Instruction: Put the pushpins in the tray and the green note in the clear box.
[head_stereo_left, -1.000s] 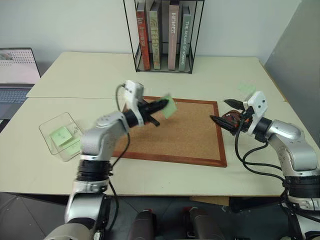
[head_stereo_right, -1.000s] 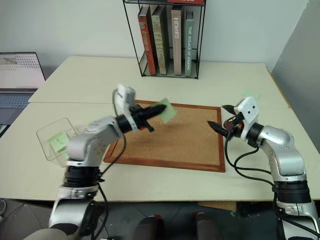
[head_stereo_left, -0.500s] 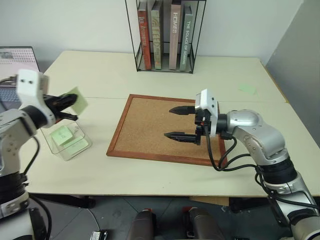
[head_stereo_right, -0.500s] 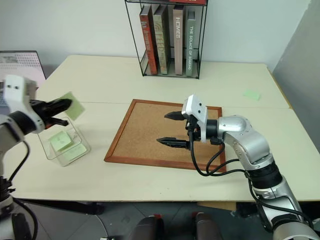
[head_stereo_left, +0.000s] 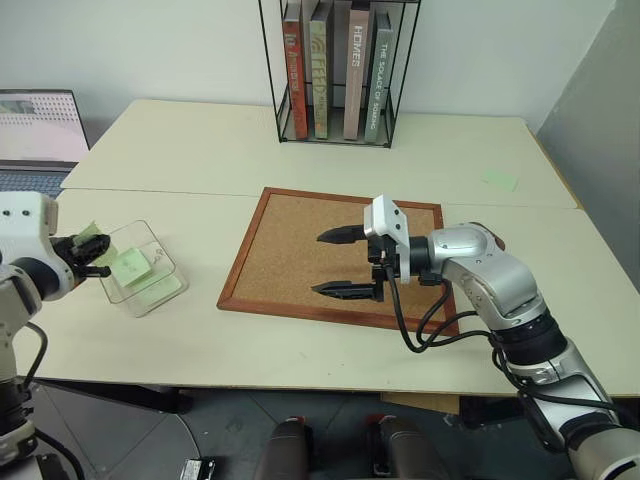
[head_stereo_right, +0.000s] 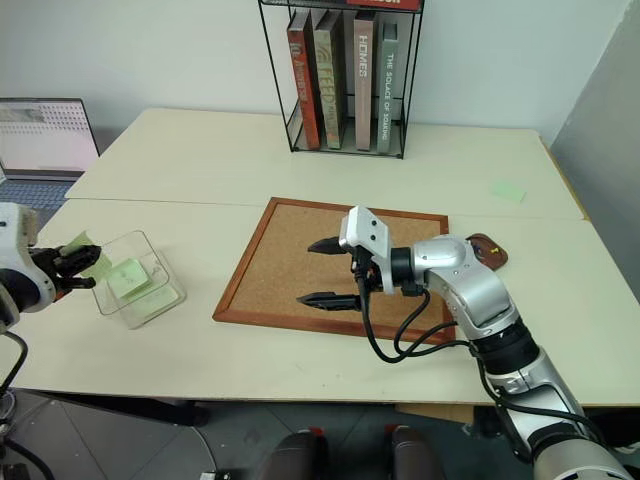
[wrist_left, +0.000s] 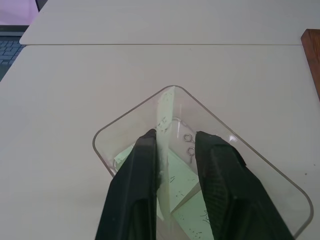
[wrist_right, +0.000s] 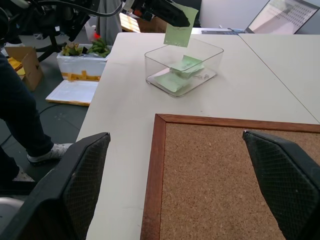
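Presently the left pincer (wrist_left: 172, 165), fingers parted, hangs over the clear box (head_stereo_left: 165, 262) with the green note (wrist_right: 180, 32) leaning on one finger. Right pincer (head_stereo_left: 338, 263), spread wide, hovers level above the corkboard (head_stereo_left: 290, 245) on a cream bench (head_stereo_left: 200, 150). Tray (head_stereo_right: 490, 247) sits beyond the right arm.

Clear box (head_stereo_left: 150, 283), left of frame: transparent glossy plastic, glints along its rim. Green note (wrist_left: 164, 125): thin matt paper, pale. Corkboard (head_stereo_left: 300, 245), centre: rough speckled cork inside a smooth reddish wood frame. Table (head_stereo_left: 200, 150): smooth matt cream surface. Book rack (head_stereo_left: 278, 70), top centre: thin black metal wire. Right gripper (head_stereo_left: 334, 263) fingers (wrist_right: 290, 180): matt black with fine cross-hatched texture. Tray (head_stereo_right: 492, 247): dark reddish wood.
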